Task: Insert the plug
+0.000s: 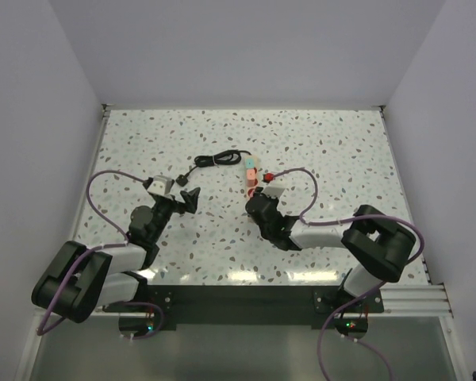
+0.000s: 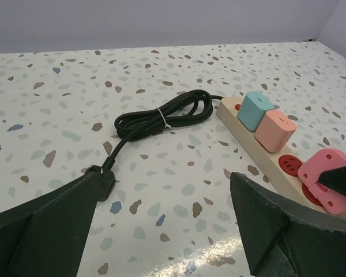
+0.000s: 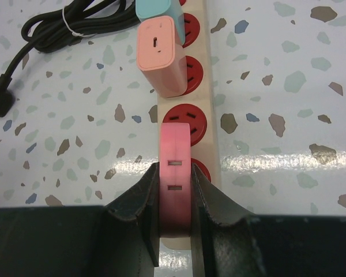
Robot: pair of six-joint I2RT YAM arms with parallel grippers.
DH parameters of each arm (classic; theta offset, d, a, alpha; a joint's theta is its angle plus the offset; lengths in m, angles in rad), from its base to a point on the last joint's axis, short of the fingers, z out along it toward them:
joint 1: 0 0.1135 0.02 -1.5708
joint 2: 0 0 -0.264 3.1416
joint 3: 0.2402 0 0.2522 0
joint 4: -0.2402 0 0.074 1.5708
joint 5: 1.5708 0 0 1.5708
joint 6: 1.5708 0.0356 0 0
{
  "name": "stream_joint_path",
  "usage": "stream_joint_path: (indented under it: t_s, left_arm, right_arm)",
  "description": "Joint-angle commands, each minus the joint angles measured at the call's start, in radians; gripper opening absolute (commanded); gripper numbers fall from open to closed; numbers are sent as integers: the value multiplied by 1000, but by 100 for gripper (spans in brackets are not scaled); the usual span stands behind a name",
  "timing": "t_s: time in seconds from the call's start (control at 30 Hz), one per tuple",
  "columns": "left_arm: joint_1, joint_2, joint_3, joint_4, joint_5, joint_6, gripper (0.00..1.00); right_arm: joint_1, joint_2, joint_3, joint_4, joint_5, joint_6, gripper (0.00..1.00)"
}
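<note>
Reaching forward, right tool [image 3: 174, 176] (low) clamps pink plug [image 3: 175, 144].

Speckled, stone-like table top [image 2: 57, 86], polished smooth, glossy enough for white glare. Cream power strip [image 2: 262, 163] in matt plastic, with dull red socket faces [image 3: 184, 124]. Smooth satin plastic on the pink plug [image 3: 175, 190], the teal adapter [image 2: 255, 109] and the salmon adapter [image 2: 275, 130]. Black cable [image 2: 187, 109] in rubbery sheathing with a faint sheen, bound with a thin white tie [image 2: 163, 119]. Dull, faintly grainy black plastic on the fingers [image 3: 132, 202] of the right gripper [image 3: 174, 168] and on the left gripper [image 2: 167, 176].
</note>
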Motion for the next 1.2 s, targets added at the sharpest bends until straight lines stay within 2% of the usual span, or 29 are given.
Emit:
stream_joint_path:
  t_s: [0.0,0.27,0.47,0.63,0.73,0.87,1.0,1.17]
  left_arm:
    - [8,-19,-9,84,16,-4,100]
    - [8,-11,-9,88,22,-3,100]
    - [8,3,13,62,26,-4,100]
    - [8,13,37,23,31,-3,100]
    - [8,12,49,-2,31,-1,100]
    - [8,10,62,-25,29,-3,100]
    - [8,9,88,-82,16,-12,100]
    - [8,1,171,-232,-6,-49,100]
  right_arm:
    - [-27,133,-109,-359,-31,-5,0]
    - [-15,166,-74,-379,-6,-22,0]
    - [-15,103,-36,-404,6,-60,0]
    - [-18,83,65,-417,37,-137,0]
    - [-23,81,114,-396,29,-189,9]
    - [-35,61,147,-358,-3,-231,26]
    - [-44,39,164,-316,-22,-263,56]
    - [-67,-4,190,-235,-92,-316,72]
